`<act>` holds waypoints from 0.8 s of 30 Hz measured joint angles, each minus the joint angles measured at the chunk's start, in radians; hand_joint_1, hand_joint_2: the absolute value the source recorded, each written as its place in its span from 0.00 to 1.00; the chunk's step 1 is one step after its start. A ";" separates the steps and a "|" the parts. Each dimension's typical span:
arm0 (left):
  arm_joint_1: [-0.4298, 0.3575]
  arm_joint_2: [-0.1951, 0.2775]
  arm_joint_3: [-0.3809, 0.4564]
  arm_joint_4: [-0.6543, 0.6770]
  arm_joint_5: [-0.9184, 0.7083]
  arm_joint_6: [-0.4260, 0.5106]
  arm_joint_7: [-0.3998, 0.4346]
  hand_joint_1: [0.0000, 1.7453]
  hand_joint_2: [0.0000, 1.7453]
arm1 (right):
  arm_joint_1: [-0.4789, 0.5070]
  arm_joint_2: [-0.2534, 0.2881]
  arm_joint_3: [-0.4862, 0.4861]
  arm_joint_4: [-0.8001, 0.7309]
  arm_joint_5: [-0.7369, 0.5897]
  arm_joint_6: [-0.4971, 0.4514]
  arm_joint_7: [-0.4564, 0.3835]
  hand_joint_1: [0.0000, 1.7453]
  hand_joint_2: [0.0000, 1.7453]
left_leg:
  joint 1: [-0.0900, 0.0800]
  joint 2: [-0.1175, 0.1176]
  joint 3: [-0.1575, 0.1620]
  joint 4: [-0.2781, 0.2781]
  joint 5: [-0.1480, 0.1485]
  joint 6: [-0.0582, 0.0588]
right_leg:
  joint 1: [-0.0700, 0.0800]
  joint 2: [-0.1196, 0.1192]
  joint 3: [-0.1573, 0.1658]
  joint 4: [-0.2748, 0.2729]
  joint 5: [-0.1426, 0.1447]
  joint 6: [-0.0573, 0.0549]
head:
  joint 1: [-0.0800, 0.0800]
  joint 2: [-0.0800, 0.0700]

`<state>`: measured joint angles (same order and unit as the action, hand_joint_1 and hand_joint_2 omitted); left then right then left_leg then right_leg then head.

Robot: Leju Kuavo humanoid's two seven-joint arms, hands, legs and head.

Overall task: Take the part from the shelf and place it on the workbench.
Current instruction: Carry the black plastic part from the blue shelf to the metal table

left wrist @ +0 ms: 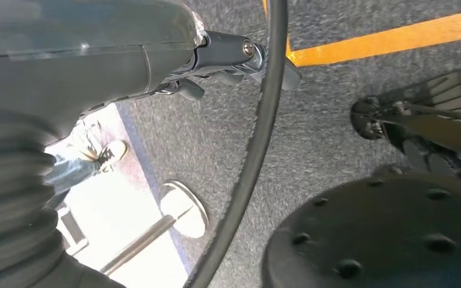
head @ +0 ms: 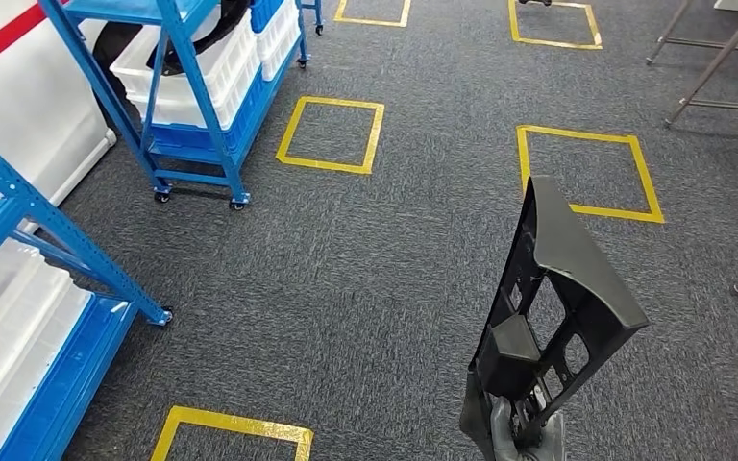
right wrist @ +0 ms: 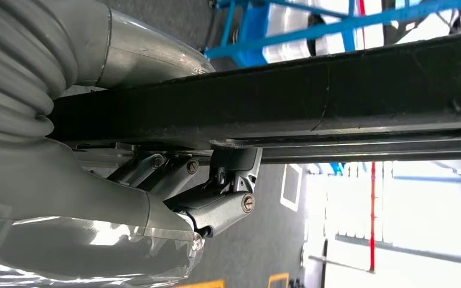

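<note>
The part (head: 557,298) is a long dark grey plastic panel with cut-out openings. It stands nearly upright over the carpet at the lower right of the head view. My right hand (head: 524,437) grips its lower end from beneath. In the right wrist view the part (right wrist: 336,96) runs across as a dark bar, with my right hand (right wrist: 216,198) clamped against its edge. My left hand (left wrist: 234,54) hangs over the carpet with nothing in it, its fingers loosely apart. A black cable crosses in front of it.
A blue wheeled shelf (head: 192,144) with white bins (head: 207,77) stands at the far left; a dark piece lies in its upper bin. A second blue shelf (head: 29,216) is close on my left. Yellow tape squares (head: 332,134) mark the grey carpet. Metal legs (head: 721,67) stand far right. A person's shoe (left wrist: 111,153) is nearby.
</note>
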<state>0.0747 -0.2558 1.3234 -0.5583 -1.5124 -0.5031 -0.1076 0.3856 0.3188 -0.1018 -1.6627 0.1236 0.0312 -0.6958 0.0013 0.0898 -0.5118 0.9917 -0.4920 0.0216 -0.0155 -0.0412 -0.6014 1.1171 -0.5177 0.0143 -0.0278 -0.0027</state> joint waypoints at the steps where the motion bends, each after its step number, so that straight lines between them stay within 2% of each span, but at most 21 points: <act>1: -0.001 -0.002 0.005 -0.002 -0.003 -0.001 -0.002 0.00 1.00 | -0.002 0.000 0.000 0.002 0.001 0.000 0.000 1.00 1.00 | -0.002 0.010 0.002 0.002 -0.004 -0.005 | 0.002 -0.018 0.031 -0.055 0.016 -0.004 | 0.000 0.000; 2: -0.001 -0.003 0.010 -0.004 -0.006 -0.001 -0.004 0.00 1.00 | -0.004 -0.001 0.000 0.003 0.002 -0.001 0.000 1.00 1.00 | -0.005 0.020 0.004 0.005 -0.007 -0.011 | 0.006 -0.031 0.047 -0.087 0.020 -0.008 | 0.000 0.000; 3: -0.003 -0.004 0.017 -0.007 -0.009 -0.002 -0.007 0.00 1.00 | -0.005 -0.002 0.000 0.004 0.003 -0.002 0.000 1.00 1.00 | -0.006 0.029 0.006 0.006 -0.010 -0.016 | 0.010 -0.031 0.049 -0.096 0.017 -0.013 | 0.000 0.000; 5: -0.007 -0.005 0.027 -0.011 -0.014 -0.006 -0.011 0.00 1.00 | -0.005 -0.003 0.000 0.007 0.004 -0.007 0.000 1.00 1.00 | -0.005 0.046 0.012 0.007 -0.014 -0.026 | 0.011 -0.006 0.046 -0.098 0.022 -0.026 | 0.000 0.000; 6: -0.010 -0.006 0.031 -0.013 -0.017 -0.008 -0.012 0.00 1.00 | -0.004 -0.004 0.000 0.009 0.004 -0.010 0.000 1.00 1.00 | -0.002 0.033 0.011 0.014 -0.023 -0.032 | 0.009 0.004 0.046 -0.101 0.025 -0.033 | 0.000 0.000; 7: -0.011 -0.006 0.036 -0.014 -0.021 -0.011 -0.014 0.00 1.00 | -0.005 -0.004 0.000 0.011 0.005 -0.013 0.000 1.00 1.00 | 0.001 0.007 0.003 0.038 -0.042 -0.036 | 0.007 0.015 0.045 -0.105 0.029 -0.039 | -0.001 0.000; 8: -0.012 -0.006 0.042 -0.015 -0.024 -0.013 -0.015 0.00 1.00 | -0.007 -0.005 0.000 0.014 0.005 -0.014 0.000 1.00 1.00 | 0.004 -0.026 -0.014 0.081 -0.071 -0.040 | 0.005 0.026 0.045 -0.107 0.033 -0.044 | -0.001 0.000; 9: -0.011 -0.007 0.050 -0.015 -0.027 -0.015 -0.016 0.00 1.00 | -0.010 -0.005 0.000 0.018 0.006 -0.015 0.000 1.00 1.00 | 0.006 -0.059 -0.042 0.146 -0.108 -0.042 | 0.005 0.038 0.043 -0.107 0.034 -0.047 | -0.001 0.000; 10: -0.011 -0.008 0.057 -0.016 -0.029 -0.017 -0.017 0.00 1.00 | -0.012 -0.006 0.000 0.022 0.006 -0.016 0.000 1.00 1.00 | 0.006 -0.075 -0.074 0.218 -0.141 -0.043 | 0.006 0.051 0.041 -0.106 0.035 -0.049 | -0.001 0.000; 11: -0.010 -0.009 0.063 -0.017 -0.032 -0.018 -0.018 0.00 1.00 | -0.013 -0.006 0.001 0.026 0.006 -0.017 0.000 1.00 1.00 | 0.007 -0.080 -0.100 0.274 -0.158 -0.043 | 0.008 0.065 0.040 -0.105 0.036 -0.050 | -0.001 0.000; 12: -0.010 -0.009 0.069 -0.018 -0.035 -0.018 -0.020 0.00 1.00 | -0.014 -0.007 0.001 0.031 0.006 -0.020 0.000 1.00 1.00 | 0.007 -0.083 -0.114 0.299 -0.156 -0.042 | 0.009 0.079 0.040 -0.103 0.036 -0.050 | -0.001 0.000; 13: -0.010 -0.009 0.074 -0.019 -0.037 -0.019 -0.021 0.00 1.00 | -0.014 -0.008 0.001 0.034 0.006 -0.022 0.000 1.00 1.00 | 0.007 -0.085 -0.109 0.283 -0.133 -0.040 | 0.010 0.093 0.040 -0.101 0.036 -0.050 | -0.001 0.000; 14: -0.011 -0.009 0.079 -0.020 -0.041 -0.019 -0.022 0.00 1.00 | -0.015 -0.008 0.002 0.038 0.006 -0.026 0.000 1.00 1.00 | 0.007 -0.093 -0.086 0.228 -0.094 -0.037 | 0.010 0.109 0.040 -0.098 0.036 -0.049 | -0.001 0.000; 16: -0.012 -0.009 0.090 -0.021 -0.045 -0.019 -0.024 0.00 1.00 | -0.019 -0.010 0.008 0.046 0.006 -0.032 0.000 1.00 1.00 | 0.011 -0.142 -0.031 0.094 -0.032 -0.031 | 0.010 0.136 0.038 -0.091 0.034 -0.045 | 0.000 0.000; 17: -0.012 -0.010 0.096 -0.022 -0.047 -0.019 -0.025 0.00 1.00 | -0.021 -0.011 0.012 0.049 0.006 -0.034 0.000 1.00 1.00 | 0.011 -0.164 -0.013 0.049 -0.017 -0.029 | 0.009 0.149 0.034 -0.089 0.035 -0.041 | -0.001 0.000; 18: -0.013 -0.010 0.100 -0.022 -0.047 -0.019 -0.026 0.00 1.00 | -0.023 -0.012 0.015 0.052 0.006 -0.035 0.000 1.00 1.00 | 0.011 -0.178 -0.006 0.030 -0.017 -0.027 | 0.008 0.161 0.029 -0.088 0.037 -0.035 | -0.001 0.000; 20: -0.018 -0.010 0.104 -0.023 -0.048 -0.020 -0.027 0.00 1.00 | -0.023 -0.014 0.018 0.057 0.006 -0.036 0.000 1.00 1.00 | 0.010 -0.165 -0.004 0.022 -0.014 -0.019 | 0.005 0.183 0.021 -0.089 0.043 -0.020 | -0.001 0.000; 21: -0.020 -0.010 0.104 -0.023 -0.048 -0.020 -0.027 0.00 1.00 | -0.023 -0.015 0.018 0.059 0.006 -0.036 0.000 1.00 1.00 | 0.011 -0.152 -0.002 0.016 -0.010 -0.012 | 0.005 0.174 0.016 -0.085 0.041 -0.014 | 0.000 0.000; 22: -0.021 -0.011 0.105 -0.024 -0.048 -0.020 -0.028 0.00 1.00 | -0.023 -0.017 0.019 0.061 0.007 -0.037 0.000 1.00 1.00 | 0.013 -0.138 -0.001 0.010 -0.005 -0.006 | 0.007 0.151 0.008 -0.069 0.028 -0.010 | 0.000 0.000; 24: -0.019 -0.011 0.110 -0.025 -0.049 -0.021 -0.028 0.00 1.00 | -0.027 -0.021 0.022 0.064 0.007 -0.037 0.000 1.00 1.00 | 0.012 -0.105 0.000 0.003 0.000 0.003 | 0.010 0.085 -0.035 0.021 -0.030 -0.005 | 0.000 0.000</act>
<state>0.0559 -0.2667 1.4334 -0.5835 -1.5615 -0.5239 -0.1353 0.3590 0.2977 -0.0798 -1.5982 0.1308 -0.0059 -0.6960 0.0133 -0.0156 -0.5123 0.9950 -0.4918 0.0246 -0.0058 0.0434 -0.6360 1.1377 -0.5477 0.0096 -0.0280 -0.0027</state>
